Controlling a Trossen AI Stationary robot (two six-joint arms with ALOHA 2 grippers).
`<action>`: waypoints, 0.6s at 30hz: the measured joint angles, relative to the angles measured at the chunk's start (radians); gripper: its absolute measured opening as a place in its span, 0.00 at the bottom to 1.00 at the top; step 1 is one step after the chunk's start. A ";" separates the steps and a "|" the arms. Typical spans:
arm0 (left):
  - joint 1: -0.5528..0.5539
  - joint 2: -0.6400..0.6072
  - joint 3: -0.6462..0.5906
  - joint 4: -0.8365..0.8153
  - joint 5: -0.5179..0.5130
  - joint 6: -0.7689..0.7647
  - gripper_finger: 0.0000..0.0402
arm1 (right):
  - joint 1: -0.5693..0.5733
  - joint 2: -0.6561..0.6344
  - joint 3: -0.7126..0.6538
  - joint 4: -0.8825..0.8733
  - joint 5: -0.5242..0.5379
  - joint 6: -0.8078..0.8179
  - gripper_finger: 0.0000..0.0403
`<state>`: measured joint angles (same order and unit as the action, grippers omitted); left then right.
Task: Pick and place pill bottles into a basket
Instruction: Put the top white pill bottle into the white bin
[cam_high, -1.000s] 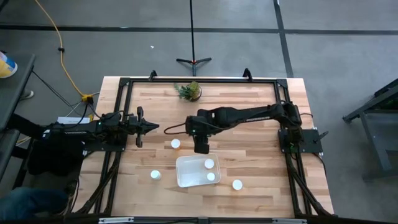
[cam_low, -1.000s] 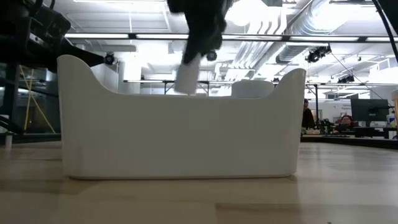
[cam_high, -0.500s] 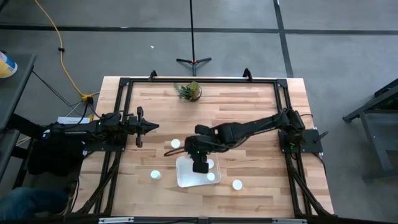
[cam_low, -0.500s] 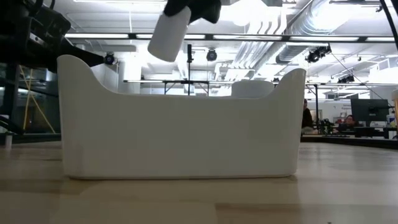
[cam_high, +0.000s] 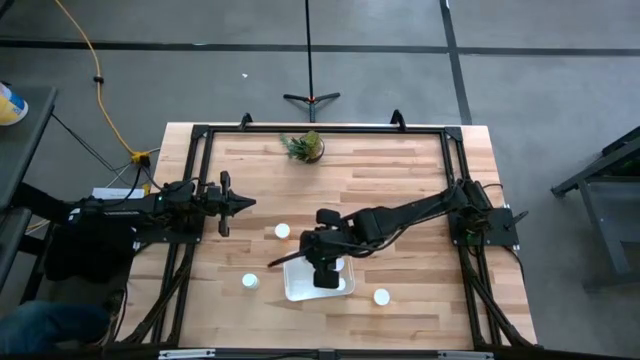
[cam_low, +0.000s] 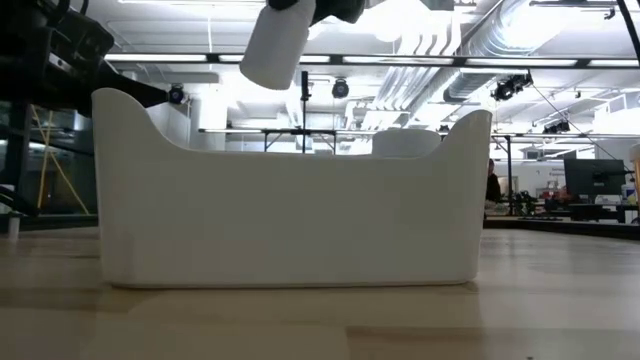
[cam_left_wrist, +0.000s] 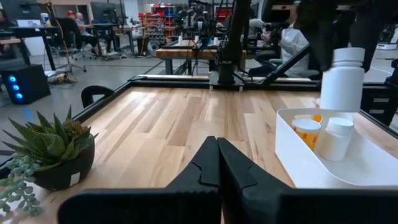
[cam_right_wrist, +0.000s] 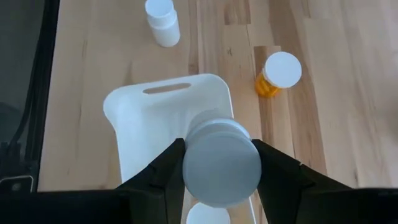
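My right gripper (cam_high: 325, 272) is shut on a white pill bottle (cam_right_wrist: 222, 163) above the white basket (cam_high: 296, 280). In the low view the bottle (cam_low: 275, 45) hangs above the basket's rim (cam_low: 290, 210). The left wrist view shows two bottles, one orange (cam_left_wrist: 306, 134) and one white (cam_left_wrist: 336, 138), standing in the basket (cam_left_wrist: 373, 163). Three more bottles stand on the table: one beyond the basket (cam_high: 283, 231), one to its left (cam_high: 249, 282), one to its right (cam_high: 381, 296). My left gripper (cam_high: 240, 204) is shut and empty at the table's left. My right gripper pinches the white bottle between its two fingers (cam_right_wrist: 165, 168), one on each side of the bottle's capped top end (cam_right_wrist: 189, 165). The fingers come from above, pointing down. The bottle hangs below them, slightly tilted, clear of the basket (cam_left_wrist: 341, 78).
A small green potted plant (cam_high: 303, 146) stands at the table's far edge, also near my left gripper in its wrist view (cam_left_wrist: 53, 155). A dark frame (cam_high: 200, 130) runs round the tabletop. Bare wood lies between the plant and the basket.
My right gripper has gone toward the table's near edge with the white bottle, from beyond the basket's far side to above the basket. The bottle stays in the hold and clear of the basket.
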<state>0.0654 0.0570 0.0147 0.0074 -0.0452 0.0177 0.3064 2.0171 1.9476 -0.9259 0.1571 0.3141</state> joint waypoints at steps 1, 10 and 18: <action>0.000 0.000 0.000 0.000 0.000 0.000 0.07 | 0.002 0.000 0.000 -0.007 -0.003 0.000 0.37; 0.000 0.000 0.000 0.000 -0.001 0.000 0.06 | 0.051 0.000 0.000 -0.036 -0.053 0.000 0.37; 0.000 0.000 0.000 0.000 -0.002 0.001 0.06 | 0.081 0.026 0.001 -0.028 -0.066 0.029 0.37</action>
<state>0.0654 0.0570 0.0147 0.0078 -0.0471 0.0189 0.3871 2.0429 1.9484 -0.9535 0.0909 0.3435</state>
